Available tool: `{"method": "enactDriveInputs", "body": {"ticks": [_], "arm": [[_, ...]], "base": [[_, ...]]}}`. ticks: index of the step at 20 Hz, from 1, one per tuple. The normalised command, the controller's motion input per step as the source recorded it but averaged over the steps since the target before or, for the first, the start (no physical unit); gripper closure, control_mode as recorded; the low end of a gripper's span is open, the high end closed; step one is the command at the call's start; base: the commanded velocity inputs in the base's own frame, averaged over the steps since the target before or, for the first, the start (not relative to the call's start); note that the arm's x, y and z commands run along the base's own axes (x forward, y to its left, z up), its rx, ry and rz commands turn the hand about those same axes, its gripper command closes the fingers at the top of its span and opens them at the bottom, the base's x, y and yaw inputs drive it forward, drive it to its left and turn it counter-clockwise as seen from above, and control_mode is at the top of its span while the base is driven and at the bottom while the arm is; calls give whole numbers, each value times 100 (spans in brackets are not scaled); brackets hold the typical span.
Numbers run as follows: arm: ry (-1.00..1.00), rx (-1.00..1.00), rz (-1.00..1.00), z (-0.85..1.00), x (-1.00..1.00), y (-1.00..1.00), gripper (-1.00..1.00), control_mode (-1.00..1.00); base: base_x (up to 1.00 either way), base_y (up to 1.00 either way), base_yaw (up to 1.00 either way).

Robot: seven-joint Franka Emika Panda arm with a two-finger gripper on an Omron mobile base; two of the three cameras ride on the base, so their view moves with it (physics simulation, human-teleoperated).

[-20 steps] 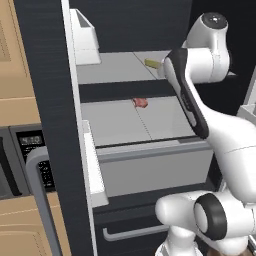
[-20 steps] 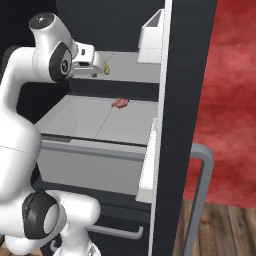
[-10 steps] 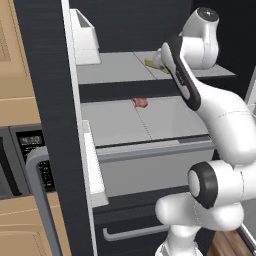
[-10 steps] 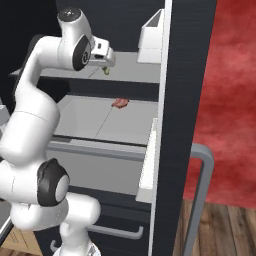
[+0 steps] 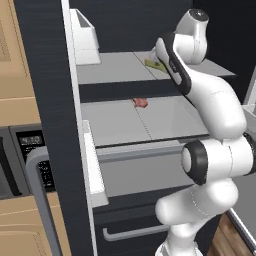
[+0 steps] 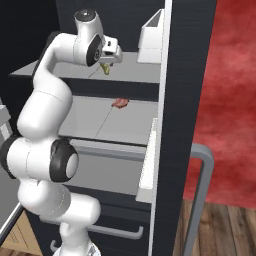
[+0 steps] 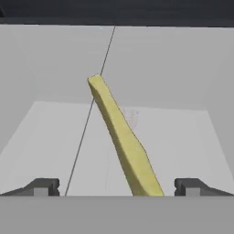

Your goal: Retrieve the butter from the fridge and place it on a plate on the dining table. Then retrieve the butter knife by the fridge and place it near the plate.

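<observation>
The tool (image 7: 116, 186) stood spread wide over the butter (image 7: 122, 140), which lay between its fingertips (image 7: 42, 186) on the upper shelf (image 5: 115, 69) of the fridge (image 6: 185, 80), near the shelf's middle, ungripped.

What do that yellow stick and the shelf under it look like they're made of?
The butter looks soft and waxy: matte olive-yellow with slightly uneven edges, though it is only rendered. The fridge shelf looks like smooth pale grey plastic or frosted glass, flat, with a thin dark seam.
</observation>
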Motion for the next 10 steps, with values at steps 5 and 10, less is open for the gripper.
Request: {"method": "enactDriveInputs", "body": {"ticks": [5,10], "arm": [[1,0,4,-9,69,0,-100,-100],[5,-2,0,-2,70,0,-100,-100]], "base": [[0,0,0],[0,0,0]]}}
